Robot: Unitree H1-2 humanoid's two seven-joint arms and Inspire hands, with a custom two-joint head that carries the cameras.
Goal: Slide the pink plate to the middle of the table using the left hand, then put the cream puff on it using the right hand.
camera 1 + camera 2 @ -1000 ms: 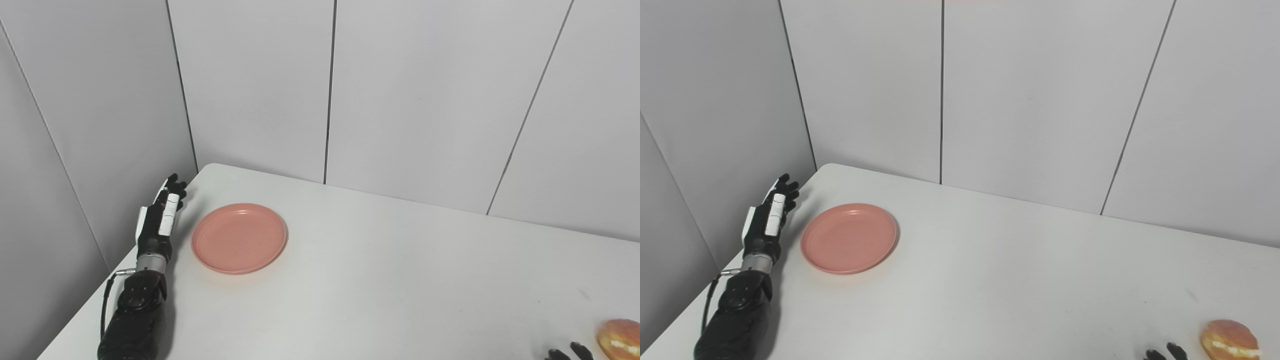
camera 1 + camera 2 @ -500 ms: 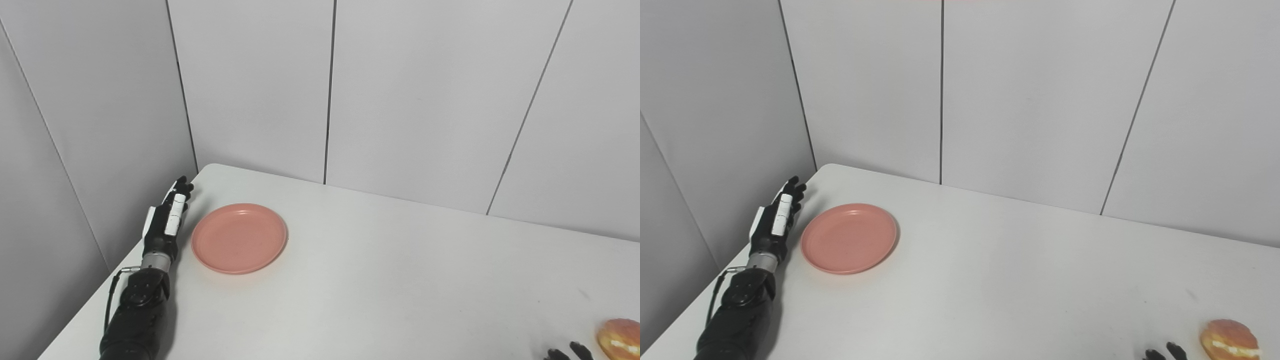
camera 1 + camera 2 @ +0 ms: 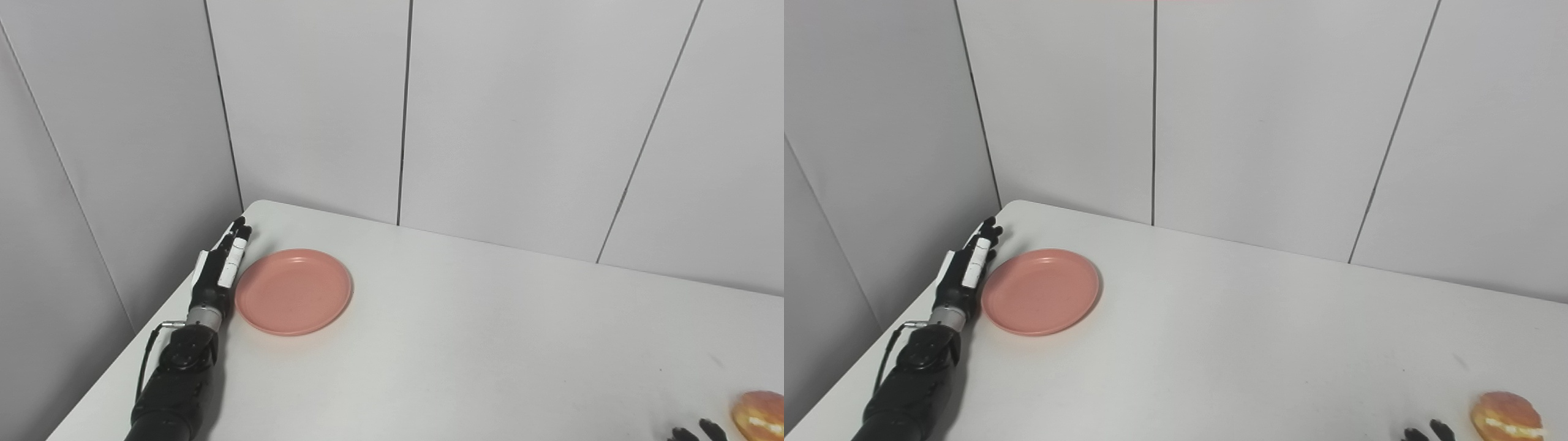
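- Now the left hand [image 3: 219, 272] lies edge-on at the left rim of the pink plate [image 3: 294, 291], fingers straight and together, holding nothing; it looks to be touching the rim or just beside it, and I cannot tell which.
- Both sit near the back left corner of the bench [image 3: 465, 343], so the plate has a long way to slide toward the middle.
- A push that lands off the plate's centre line could spin it or send it curving toward the far edge by the wall rather than straight across.
- Because the rim is low and sloped, the fingers could ride up over it and slip across the top, leaving the plate where it is.
- Pressing down while pushing might tip the near rim and make the plate hop or chatter instead of gliding.
- A fast shove could make the light plate run on beyond the middle.
- The cream puff [image 3: 1507, 416] rests on the bench at the front right corner, well apart from the plate.
- Only the fingertips of the right hand [image 3: 1424, 432] show at the bottom edge, just beside the puff, so I cannot tell how far they are spread; a stray move there could nudge the soft puff toward the edge.
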